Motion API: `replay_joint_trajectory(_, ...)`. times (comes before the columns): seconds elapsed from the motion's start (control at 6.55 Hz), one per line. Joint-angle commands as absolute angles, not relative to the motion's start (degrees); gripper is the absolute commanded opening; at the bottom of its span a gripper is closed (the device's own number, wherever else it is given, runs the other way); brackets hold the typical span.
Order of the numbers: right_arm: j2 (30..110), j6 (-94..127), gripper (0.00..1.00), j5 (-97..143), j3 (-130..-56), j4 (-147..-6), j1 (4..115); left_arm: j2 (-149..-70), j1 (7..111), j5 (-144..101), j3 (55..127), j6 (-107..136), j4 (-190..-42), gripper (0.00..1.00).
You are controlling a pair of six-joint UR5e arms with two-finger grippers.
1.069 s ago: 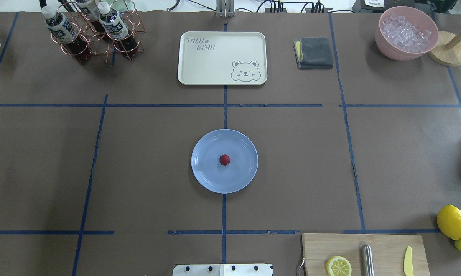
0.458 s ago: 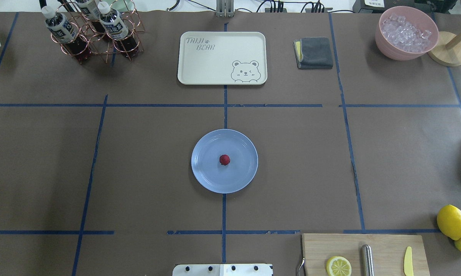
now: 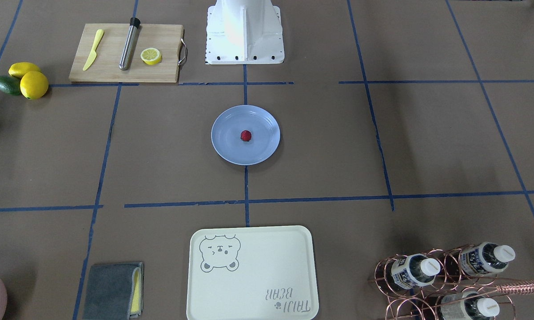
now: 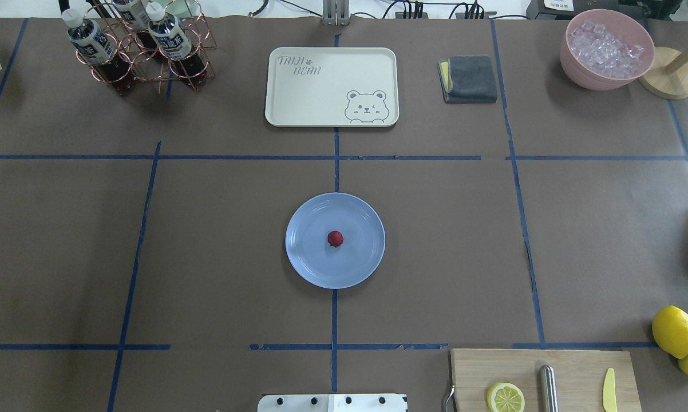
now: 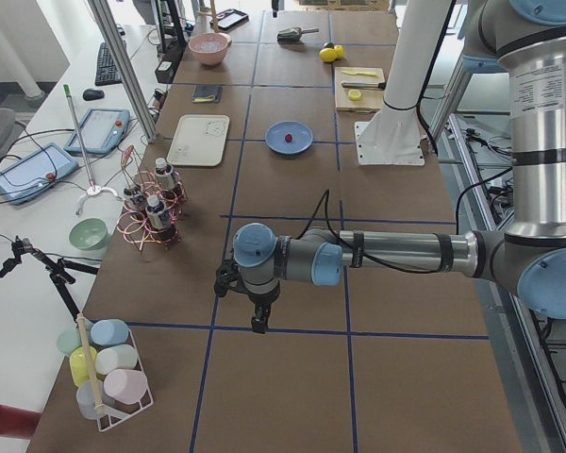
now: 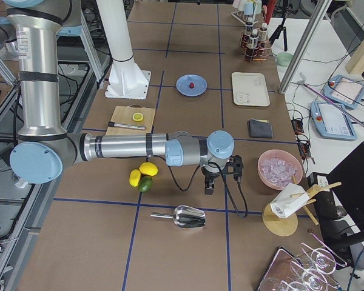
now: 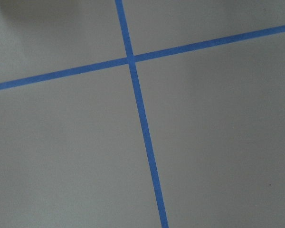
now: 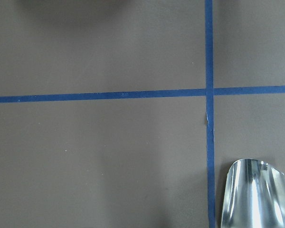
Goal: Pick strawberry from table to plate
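The small dark-red strawberry (image 4: 335, 238) (image 3: 246, 135) lies in the middle of the pale blue plate (image 4: 308, 260) (image 3: 229, 146), which rests on the brown table (image 4: 447, 240) at its centre. In the side views the strawberry (image 5: 290, 138) (image 6: 192, 85) shows far off on the plate (image 5: 275, 142) (image 6: 183, 80). My left gripper (image 5: 258, 319) hangs over bare table far to the left of the plate. Far to the plate's right, my right gripper (image 6: 209, 185) points down at the table. Both are wide open. Neither wrist view shows any fingers.
A cream bear tray (image 4: 331, 86), a copper bottle rack (image 4: 141, 48), a grey cloth (image 4: 469, 78) and a pink ice bowl (image 4: 606, 48) line the far side. A cutting board (image 4: 544, 380) and lemons (image 4: 675, 331) sit near right. A metal scoop (image 6: 185, 216) lies by the right gripper.
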State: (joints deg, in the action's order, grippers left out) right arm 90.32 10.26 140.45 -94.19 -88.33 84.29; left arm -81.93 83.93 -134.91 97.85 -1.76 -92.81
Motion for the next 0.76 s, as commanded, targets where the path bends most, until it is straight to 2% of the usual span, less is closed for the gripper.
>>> replay_joint_trajectory(0.0,90.26,10.28,1.00,140.45,-94.13,-88.33,84.29,-82.79,84.28,-135.00,97.91,-2.63,-88.95,1.00)
replay_joint_trajectory(0.61,90.26,10.28,1.00,140.45,-94.13,-88.42,84.29,-85.07,86.22,-135.44,97.21,-6.77,-86.22,1.00)
